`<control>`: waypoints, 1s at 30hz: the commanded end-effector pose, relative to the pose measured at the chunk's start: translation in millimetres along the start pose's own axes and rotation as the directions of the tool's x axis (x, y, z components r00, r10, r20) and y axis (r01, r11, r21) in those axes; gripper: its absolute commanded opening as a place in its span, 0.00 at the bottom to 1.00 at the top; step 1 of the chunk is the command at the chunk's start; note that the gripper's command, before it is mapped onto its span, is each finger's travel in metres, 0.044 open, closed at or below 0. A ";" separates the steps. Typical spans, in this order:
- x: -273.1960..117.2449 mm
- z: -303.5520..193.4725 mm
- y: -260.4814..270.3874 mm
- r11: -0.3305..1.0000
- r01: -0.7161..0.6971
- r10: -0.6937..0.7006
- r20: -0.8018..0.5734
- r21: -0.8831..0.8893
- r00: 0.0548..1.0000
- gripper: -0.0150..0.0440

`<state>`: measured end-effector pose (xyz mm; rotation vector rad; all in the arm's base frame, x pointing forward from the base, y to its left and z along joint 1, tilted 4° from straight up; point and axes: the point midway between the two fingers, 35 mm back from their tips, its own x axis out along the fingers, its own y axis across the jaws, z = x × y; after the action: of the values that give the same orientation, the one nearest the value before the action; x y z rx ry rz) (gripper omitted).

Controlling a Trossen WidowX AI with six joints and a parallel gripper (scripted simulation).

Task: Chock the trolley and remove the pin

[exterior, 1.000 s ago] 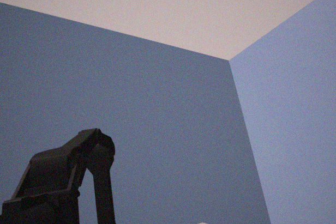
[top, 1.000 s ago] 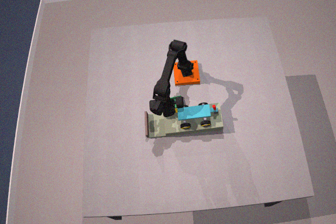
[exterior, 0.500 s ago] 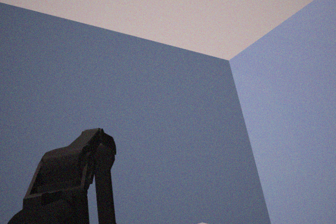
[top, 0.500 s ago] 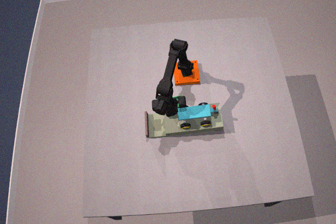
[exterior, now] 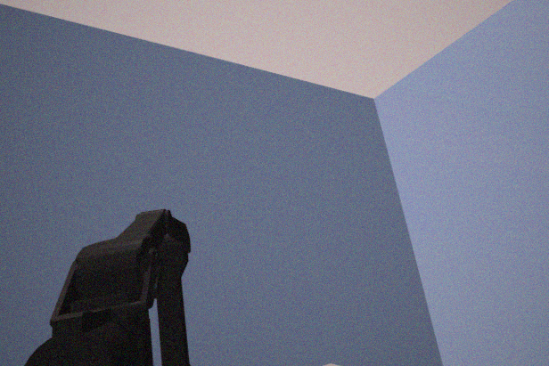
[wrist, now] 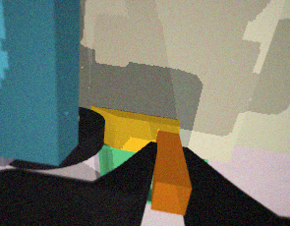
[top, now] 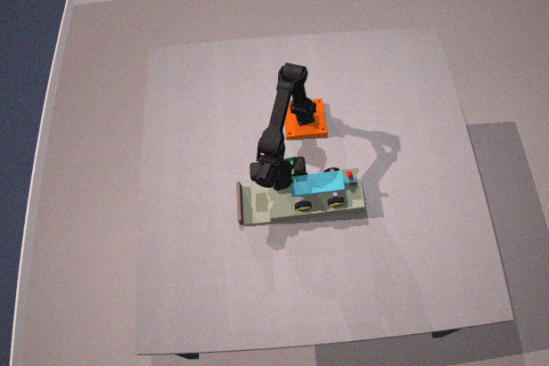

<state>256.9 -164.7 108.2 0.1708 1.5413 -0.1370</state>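
The blue trolley stands on the pale ramp. The red-headed stop pin is upright at its uphill end. My gripper is shut on the orange handle of the yellow chock. In the wrist view the chock's left end is right at a black trolley wheel, on its downhill side; I cannot tell whether they touch. The chock's rubber base is hidden. The green tray is partly hidden behind my gripper and the chock.
A brown end board stands across the ramp's downhill end. The arm's orange base plate lies behind the ramp and tray. The exterior view shows only part of the black arm, with walls and ceiling.
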 end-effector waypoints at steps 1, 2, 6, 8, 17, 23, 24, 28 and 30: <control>-0.1 0.1 -0.1 1.000 -0.001 0.001 0.000 -0.002 1.000 0.25; -0.1 0.1 -0.1 1.000 -0.001 0.001 0.000 -0.002 1.000 0.30; -0.1 0.1 -0.1 1.000 -0.001 0.001 0.000 -0.002 1.000 0.48; -0.1 0.1 -0.1 1.000 -0.001 0.001 0.000 -0.002 1.000 0.57; -18.3 -0.7 -0.4 1.000 -0.006 0.006 0.004 0.000 1.000 0.58; -35.1 -1.6 -0.6 1.000 -0.007 0.007 0.005 0.000 1.000 0.58; -38.3 -1.5 -0.7 1.000 -0.007 0.007 0.005 0.000 1.000 0.58; -50.3 -1.1 -0.8 1.000 -0.007 0.007 0.005 0.000 1.000 0.58; -55.8 -0.7 -0.8 1.000 -0.007 0.007 0.005 0.000 1.000 0.58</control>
<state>253.6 -166.0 153.1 0.1795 1.5415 -0.1360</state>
